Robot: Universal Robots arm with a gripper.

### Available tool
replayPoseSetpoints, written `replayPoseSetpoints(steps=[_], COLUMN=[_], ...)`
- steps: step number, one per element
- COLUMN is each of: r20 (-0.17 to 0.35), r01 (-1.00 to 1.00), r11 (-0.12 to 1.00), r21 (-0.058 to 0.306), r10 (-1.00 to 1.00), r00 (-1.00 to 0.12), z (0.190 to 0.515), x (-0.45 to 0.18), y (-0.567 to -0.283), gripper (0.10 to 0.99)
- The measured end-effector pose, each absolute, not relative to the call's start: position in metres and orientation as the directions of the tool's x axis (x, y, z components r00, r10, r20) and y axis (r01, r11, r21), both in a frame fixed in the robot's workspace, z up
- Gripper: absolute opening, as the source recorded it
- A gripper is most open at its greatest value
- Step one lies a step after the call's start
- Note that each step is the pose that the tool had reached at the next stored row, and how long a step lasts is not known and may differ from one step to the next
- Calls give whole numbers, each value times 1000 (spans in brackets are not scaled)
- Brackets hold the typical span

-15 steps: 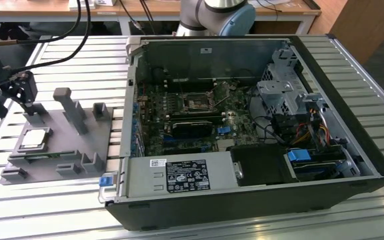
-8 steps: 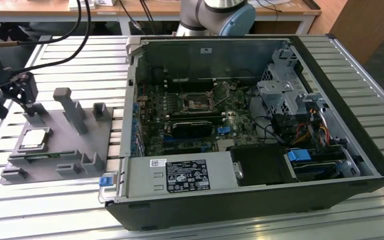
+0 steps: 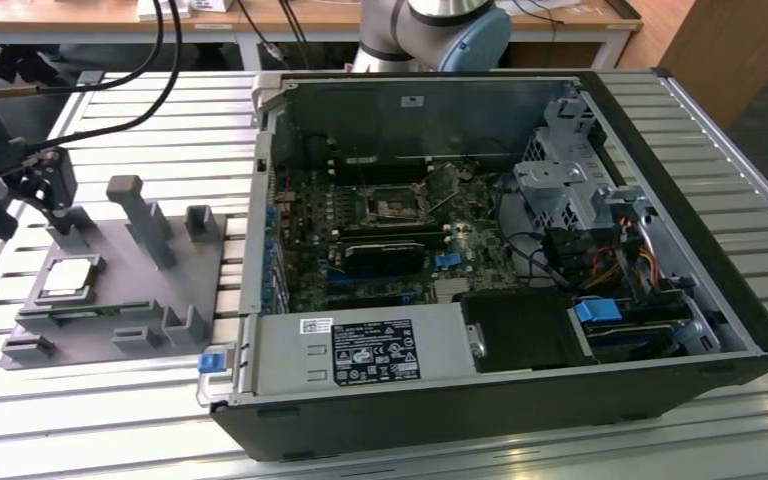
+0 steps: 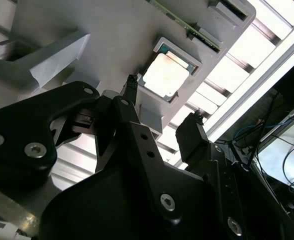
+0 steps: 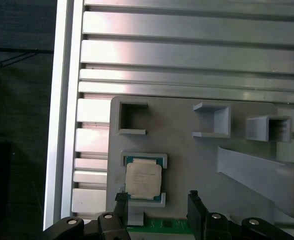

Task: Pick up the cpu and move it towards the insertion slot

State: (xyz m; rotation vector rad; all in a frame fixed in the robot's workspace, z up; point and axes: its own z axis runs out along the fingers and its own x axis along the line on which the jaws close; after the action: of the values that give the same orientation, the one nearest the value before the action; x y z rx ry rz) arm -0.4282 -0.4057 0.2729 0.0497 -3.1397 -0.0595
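Note:
The cpu [image 3: 71, 277] is a flat silvery square lying in a shallow pocket of the grey fixture [image 3: 157, 290] at the exterior view's left. It also shows in both wrist views [image 4: 166, 75] [image 5: 143, 180]. My gripper [image 3: 53, 215] hangs above the fixture, just beyond the cpu, open and holding nothing. In the wrist views the gripper [image 4: 163, 105] [image 5: 157, 198] has its two black fingers [image 5: 120, 199] spread wider than the chip and apart from it. The insertion slot [image 3: 395, 207] is a dark square socket with a metal frame on the motherboard inside the open computer case.
The open computer case [image 3: 678, 140] lies on a slatted aluminium table [image 3: 131, 110], to the exterior view's right of the fixture. Upright grey posts [image 3: 144, 215] rise from the fixture near the gripper. A green memory stick [image 5: 162, 225] lies along the fixture beside the cpu pocket. Cables hang at the far left.

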Motion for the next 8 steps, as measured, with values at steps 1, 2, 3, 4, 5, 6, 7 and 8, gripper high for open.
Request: replayPoseSetpoints(steps=[1, 2, 3, 4, 5, 6, 7, 8], r20=[0, 0, 0, 0, 0, 1, 0, 0], r01=[-32, -32, -32, -32, -32, -32, -32, -32], r11=[999, 999, 999, 999, 999, 999, 999, 999], r21=[38, 38, 38, 38, 38, 38, 38, 38], r10=[-32, -32, -32, -32, -32, -32, -32, -32], r00=[-999, -1000, -999, -999, -999, -999, -999, -999], z=[273, 272, 272, 271, 271, 271, 270, 270], x=[-428, -428, -428, -428, -428, -428, -428, -428], y=[-406, -406, -406, -406, -406, -406, -406, -406], gripper=[588, 588, 588, 588, 588, 588, 588, 588])
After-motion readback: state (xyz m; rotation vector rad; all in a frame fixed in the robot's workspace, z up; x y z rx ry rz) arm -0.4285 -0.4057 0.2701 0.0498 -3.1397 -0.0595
